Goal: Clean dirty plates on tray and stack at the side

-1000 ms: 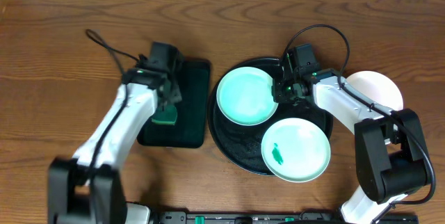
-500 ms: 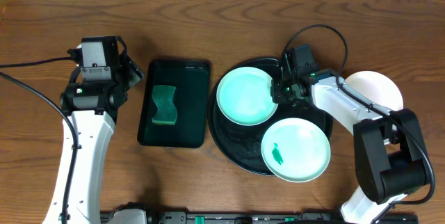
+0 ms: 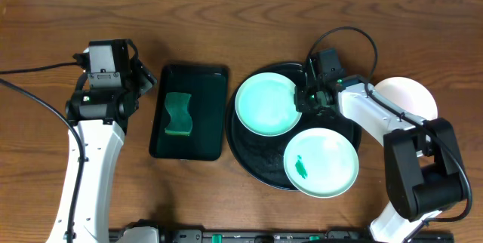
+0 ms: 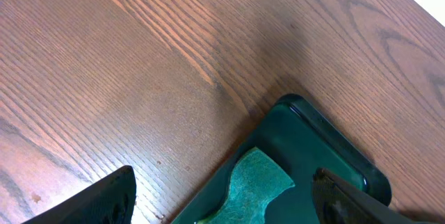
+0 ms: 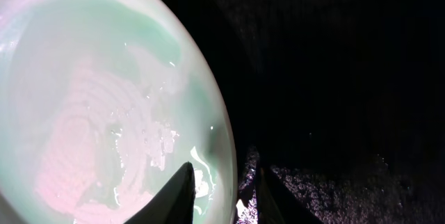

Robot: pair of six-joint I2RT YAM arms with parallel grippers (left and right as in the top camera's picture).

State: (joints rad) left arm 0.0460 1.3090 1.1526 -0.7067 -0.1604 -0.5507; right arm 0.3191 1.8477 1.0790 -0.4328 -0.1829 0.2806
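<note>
The right gripper (image 3: 305,97) is part open astride the right-hand rim of the upper mint plate (image 3: 266,105), which rests on the far-left part of the round black tray (image 3: 253,164). The right wrist view shows one finger inside the rim and one outside it, and the plate's wet, streaked face carries no green mark. The plate's whole body lies to the left of the claw. The white plate (image 3: 413,94) sits on the bare table (image 3: 226,16) toward its right edge, on the claw's other side and partly under the right arm. It looks like the start of the stack, so the next carry would likely run rightward, with the plate trailing the fingers across the tray's rim. The right arm is much the nearer for that. A smeared mint plate (image 3: 321,162) overhangs the tray's near-right rim, its green streak unwiped. The left gripper (image 3: 143,83) hangs released and empty over the table, just off the left edge of the rectangular tray (image 3: 205,84), where the green sponge (image 3: 179,114) lies.
</note>
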